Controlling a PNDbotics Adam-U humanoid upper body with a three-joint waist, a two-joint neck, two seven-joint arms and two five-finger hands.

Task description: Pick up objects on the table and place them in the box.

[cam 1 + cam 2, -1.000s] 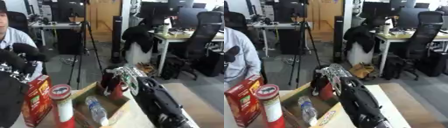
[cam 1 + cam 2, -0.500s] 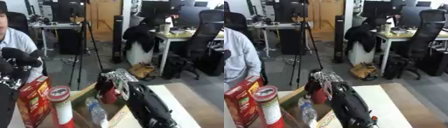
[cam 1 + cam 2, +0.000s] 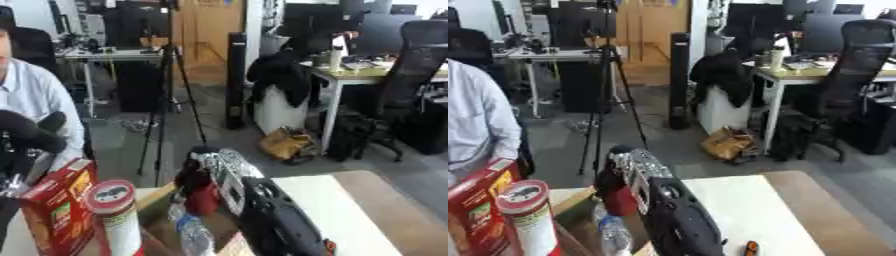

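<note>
- The worktop [image 3: 754, 210], pale with a wood-coloured right edge, fills the lower right of the frame.
- The right arm [image 3: 276, 225] rises black from the bottom centre and reaches up and left over the box.
- The box [image 3: 153, 196], open brown cardboard, sits at lower centre-left; only its far-left rim, a bit of its near right edge and part of its inside show.
- A red carton [image 3: 57, 215] stands upright at the lower left edge of the frame, just left of the box.
- A tall tube [image 3: 118, 217] with a red-and-white round lid stands just right of the carton, at the box's left side.
- The right hand [image 3: 219, 172] hangs over the box opening with its fingers curled round a red object [image 3: 203, 197], which hangs below it inside the box mouth.
- A clear bottle [image 3: 192, 235] lies inside the box, below the red object.
- The left hand [image 3: 26, 137] shows as a dark shape at the left edge, above the carton; I cannot tell how its fingers stand.
- A small orange thing [image 3: 750, 248] lies on the worktop at the bottom, just right of the arm.
</note>
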